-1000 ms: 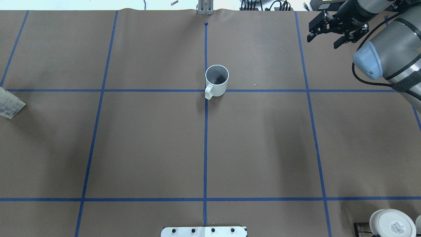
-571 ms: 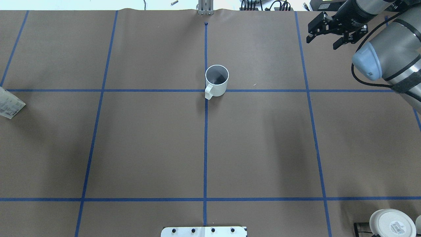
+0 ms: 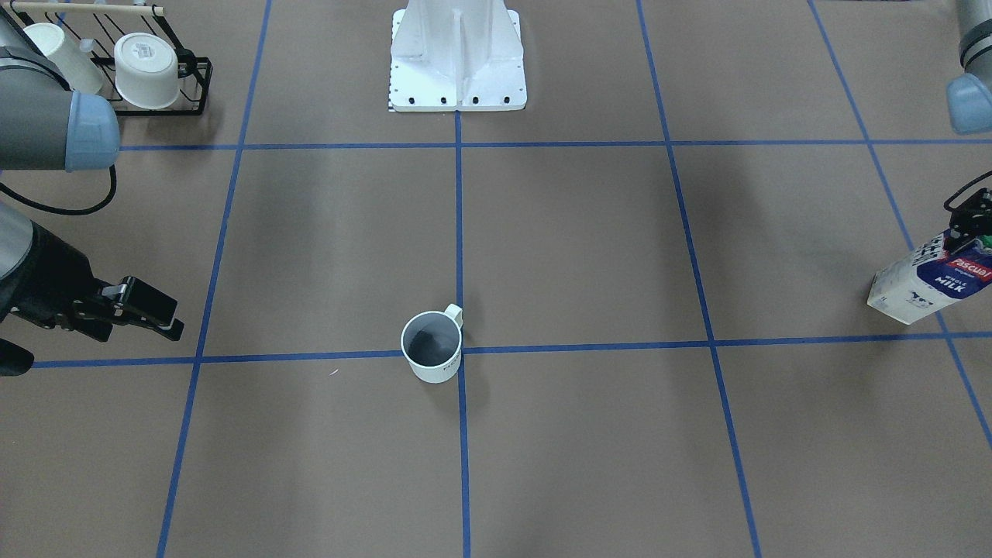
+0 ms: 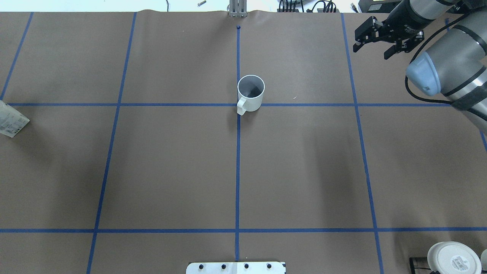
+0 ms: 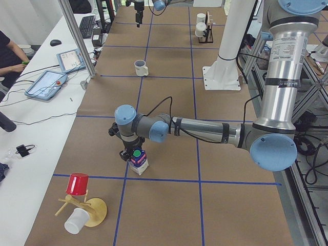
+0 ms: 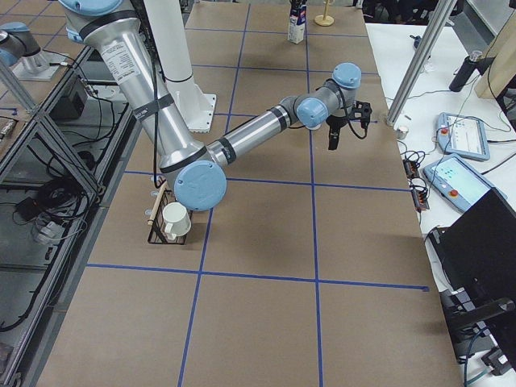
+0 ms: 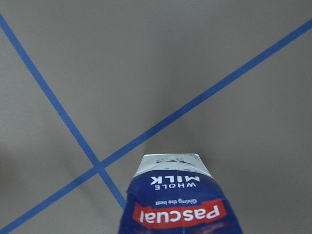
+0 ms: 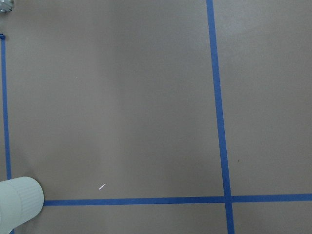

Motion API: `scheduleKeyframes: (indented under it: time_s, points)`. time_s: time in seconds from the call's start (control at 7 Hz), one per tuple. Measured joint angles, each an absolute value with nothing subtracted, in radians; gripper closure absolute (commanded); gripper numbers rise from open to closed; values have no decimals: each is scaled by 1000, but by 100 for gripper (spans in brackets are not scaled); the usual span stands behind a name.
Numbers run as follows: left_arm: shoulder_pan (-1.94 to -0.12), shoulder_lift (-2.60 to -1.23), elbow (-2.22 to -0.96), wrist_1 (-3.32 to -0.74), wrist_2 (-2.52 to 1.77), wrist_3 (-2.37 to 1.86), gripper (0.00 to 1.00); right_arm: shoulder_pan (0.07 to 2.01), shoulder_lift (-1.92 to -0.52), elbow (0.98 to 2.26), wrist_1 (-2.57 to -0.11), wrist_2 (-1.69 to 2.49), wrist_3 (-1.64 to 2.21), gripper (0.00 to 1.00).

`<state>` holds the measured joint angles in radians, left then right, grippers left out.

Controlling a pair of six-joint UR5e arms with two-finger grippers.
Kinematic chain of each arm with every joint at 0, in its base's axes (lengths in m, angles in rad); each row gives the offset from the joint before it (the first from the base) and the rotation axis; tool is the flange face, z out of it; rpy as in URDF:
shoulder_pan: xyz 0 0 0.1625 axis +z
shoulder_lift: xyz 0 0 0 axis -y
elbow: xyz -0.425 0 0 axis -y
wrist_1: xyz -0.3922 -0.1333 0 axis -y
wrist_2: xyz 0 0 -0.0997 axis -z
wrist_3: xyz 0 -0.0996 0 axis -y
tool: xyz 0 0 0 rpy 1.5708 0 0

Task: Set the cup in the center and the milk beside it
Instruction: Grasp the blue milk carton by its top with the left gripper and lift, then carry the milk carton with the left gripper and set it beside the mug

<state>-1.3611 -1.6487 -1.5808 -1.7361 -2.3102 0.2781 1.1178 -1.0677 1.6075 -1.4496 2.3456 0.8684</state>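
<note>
Right claw point(image 4: 371, 51), wide and empty, edges toward the cup point(image 4: 250, 93) at the center point(image 4: 237, 105). The milk point(image 3: 922, 287) comes next; the left claw's point(image 3: 965, 232) hold is unclear.

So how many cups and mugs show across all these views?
5. The cup stands alone; a base-out mug and a second mug sit in the black rack; a red cup and a white cup are at the wooden stand. Others may be hidden.

Robotics lab, tape-gridded table point(image 4: 171, 163), control tablets point(image 5: 47, 85)
</note>
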Motion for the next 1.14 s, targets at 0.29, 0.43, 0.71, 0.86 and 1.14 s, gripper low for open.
scheduleKeyframes:
  time_s: [0.29, 0.43, 0.71, 0.86, 1.14]
  points:
    - [-1362, -1651, -1612, -1721, -2309, 279, 100, 1110, -1067, 1609, -1450, 2340, 873, 0]
    - [-1365, -1666, -1643, -1671, -2310, 278, 100, 1109, -1068, 1612, -1450, 2340, 874, 0]
    - [-1368, -1786, -1719, -1439, -2308, 259, 100, 1108, -1069, 1614, -1450, 2341, 874, 0]
    - [-1358, -1861, -1735, -1356, -2300, 191, 100, 1108, -1070, 1615, -1450, 2341, 874, 0]
    - [-1236, -2018, -1740, -1305, -2279, -137, 100, 1106, -1073, 1615, -1449, 2340, 874, 0]
